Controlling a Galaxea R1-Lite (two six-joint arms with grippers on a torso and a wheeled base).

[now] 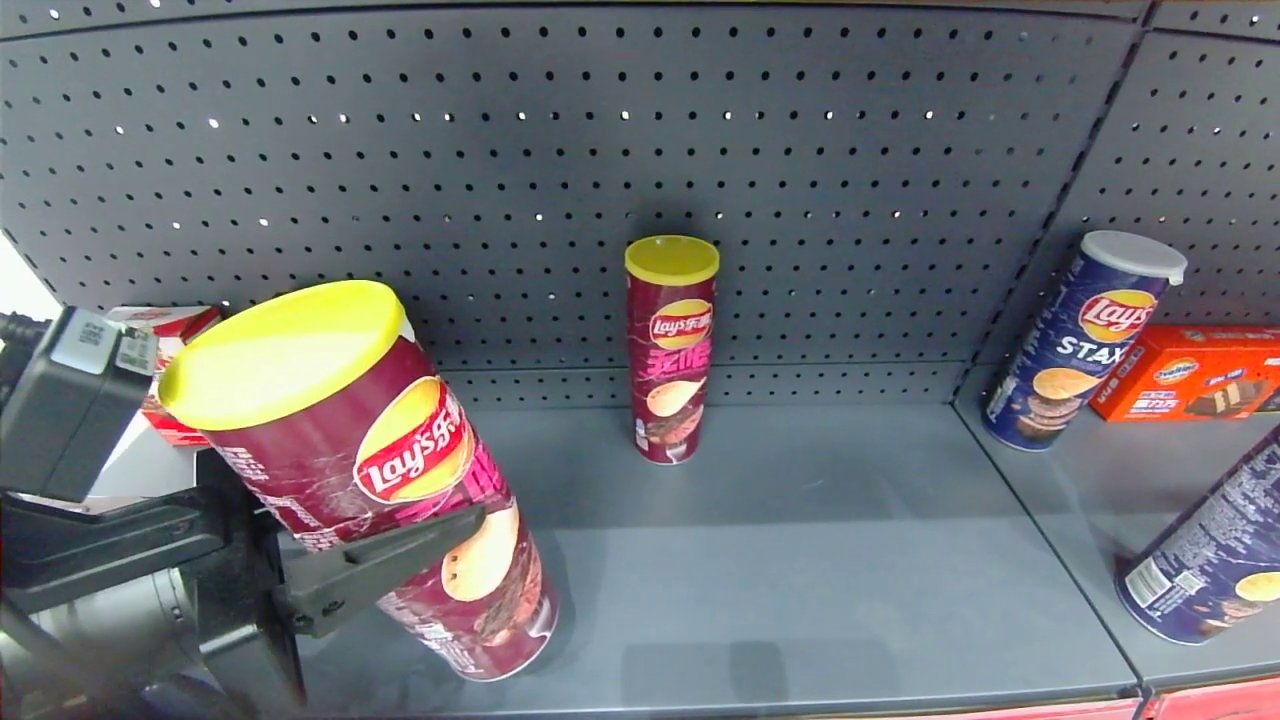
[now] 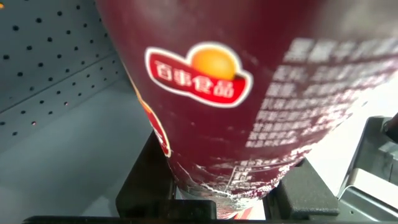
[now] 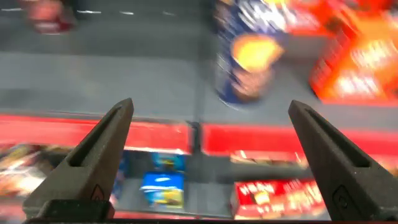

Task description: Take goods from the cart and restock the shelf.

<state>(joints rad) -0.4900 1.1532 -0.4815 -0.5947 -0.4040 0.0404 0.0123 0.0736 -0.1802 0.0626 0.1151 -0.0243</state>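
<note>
Head view: left gripper (image 1: 410,530), lower left of frame, jaws clamped on a maroon chip can (image 1: 400,480) w/ yellow lid. Can is tilted, lid toward upper left, base down at the shelf deck (image 1: 800,560), lower centre-left; contact w/ deck cannot be confirmed. A matching maroon can (image 1: 671,350) stands upright at centre, close to the pegboard (image 1: 600,150). Right of frame: blue can (image 1: 1080,340) w/ white lid, orange box (image 1: 1190,372) beside it, second blue can (image 1: 1210,560) at lower right edge. Left wrist view: maroon chip can (image 2: 249,93) across centre and top, gripped low between the black fingers at bottom; deck (image 2: 62,162) at lower left. Right wrist view: right gripper (image 3: 211,104) w/ jaws wide apart, nothing between; blurred blue can (image 3: 245,56) and orange boxes (image 3: 354,56) at top, red shelf edge strip (image 3: 155,134) across the middle. Assessment: restock partly done. One maroon can placed, a second at the deck but not yet upright or released. Much bare deck left, so more goods are probably due.
</note>
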